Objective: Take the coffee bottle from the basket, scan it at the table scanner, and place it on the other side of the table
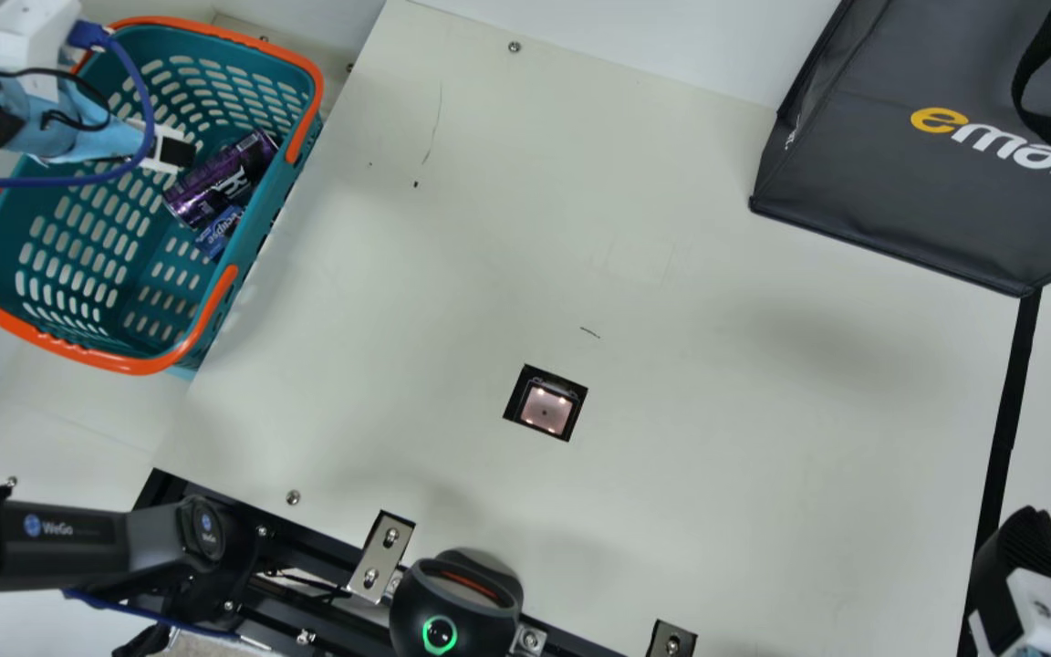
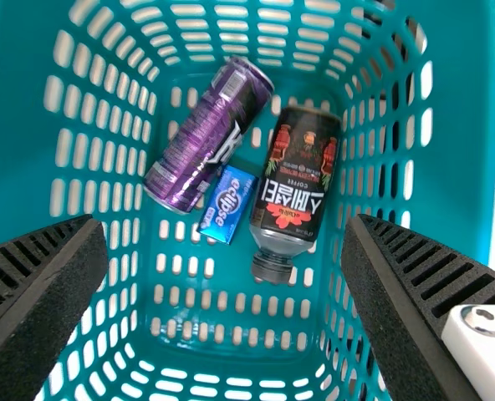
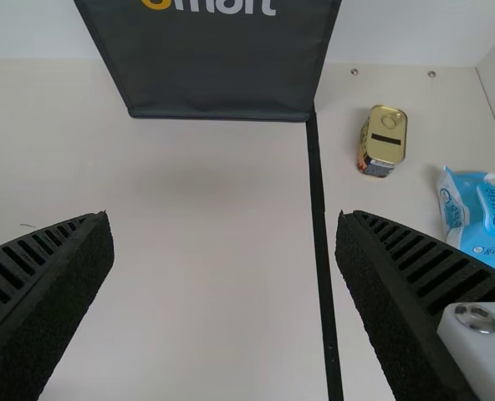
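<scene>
three steps seem left, pick, scan and place: the dark, silver-necked coffee bottle (image 2: 296,171) lies in the teal plastic basket (image 1: 135,366), main view's upper left; left gripper (image 2: 224,221) and right gripper (image 3: 224,217) have fingers apart.

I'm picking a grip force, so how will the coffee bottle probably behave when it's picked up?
The coffee bottle lies on its side and looks round, so it may roll if one finger nudges it first. Its smooth, undented body looks stiff and should probably keep its shape when squeezed. The shiny shoulder below the cap hints at a somewhat slippery surface.
</scene>
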